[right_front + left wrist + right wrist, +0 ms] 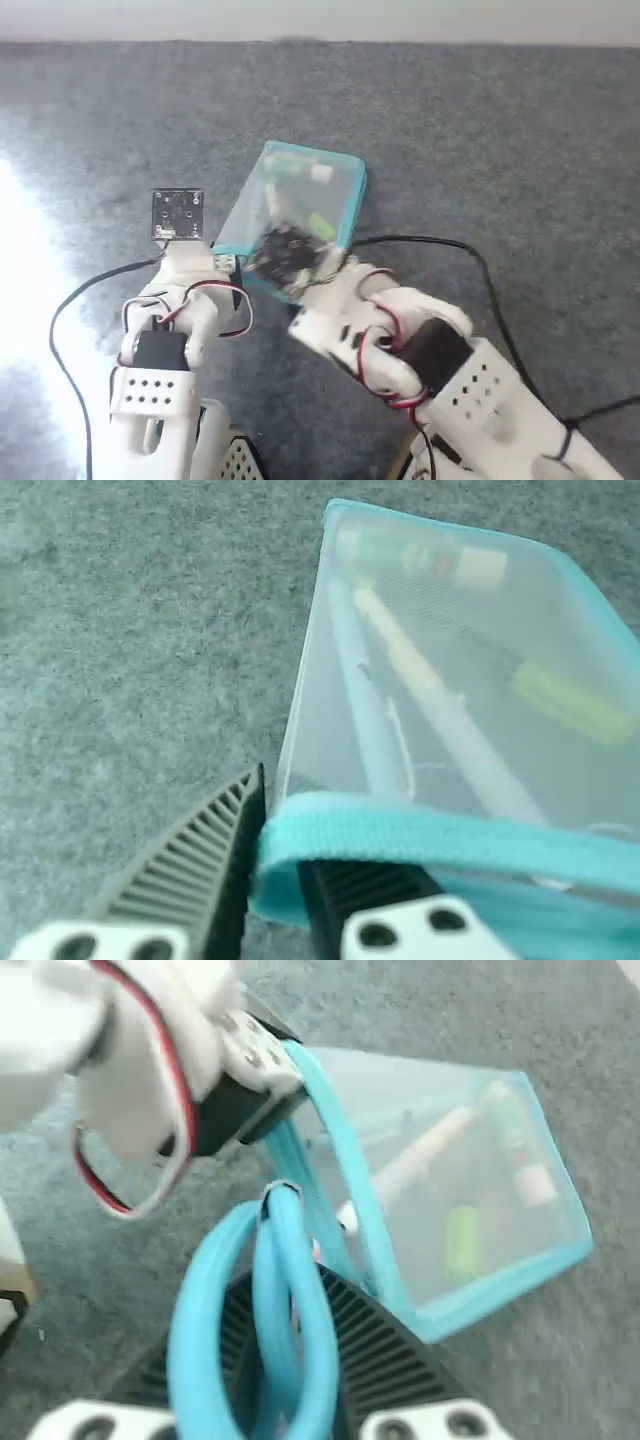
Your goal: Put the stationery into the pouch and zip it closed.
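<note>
Stationery inside pouch (pixel 300 195), which lies on table (pixel 520 130) just 12 o'clock of centre. Loading looks unfinished; zipping left, how far shut unclear. Left tool (pixel 285 840) pinches teal band at pouch's 7 o'clock corner. Right tool (pixel 290 1290) grips separate blue looped item above pouch's 6 o'clock edge. Count: one pouch, one loop, two white pens (pixel 440 710), one green piece (pixel 570 705), one labelled tube (pixel 430 555).

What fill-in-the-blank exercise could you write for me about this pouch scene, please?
1. The pens lie ___ the pouch.
2. The left gripper is ___ on the pouch's teal edge.
3. The right gripper holds a separate blue ___.
Missing words: inside; shut; loop.
</note>
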Tool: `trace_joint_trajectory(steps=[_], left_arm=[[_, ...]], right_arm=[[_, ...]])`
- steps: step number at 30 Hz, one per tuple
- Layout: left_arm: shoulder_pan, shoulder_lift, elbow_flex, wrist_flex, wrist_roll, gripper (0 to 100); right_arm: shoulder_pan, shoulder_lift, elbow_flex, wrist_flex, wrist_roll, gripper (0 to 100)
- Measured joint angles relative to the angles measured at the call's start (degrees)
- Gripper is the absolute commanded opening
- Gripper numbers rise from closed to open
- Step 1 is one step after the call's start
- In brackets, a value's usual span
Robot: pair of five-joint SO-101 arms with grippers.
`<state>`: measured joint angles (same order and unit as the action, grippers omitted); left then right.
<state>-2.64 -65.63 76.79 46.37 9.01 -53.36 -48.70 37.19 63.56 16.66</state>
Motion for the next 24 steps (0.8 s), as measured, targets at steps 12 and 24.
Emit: trace_joint_trajectory(steps=[12, 24], left_arm=[[1.3, 0.0, 0.0, 0.0, 0.1, 1], [0.9, 0.0, -1.1, 1.0, 0.1, 1]], right_arm=[[-12.3, 8.1, -23.0, 4.6, -0.2, 1.0], [-6.0, 7.6, -17.7, 20.3, 8.7, 60.1]])
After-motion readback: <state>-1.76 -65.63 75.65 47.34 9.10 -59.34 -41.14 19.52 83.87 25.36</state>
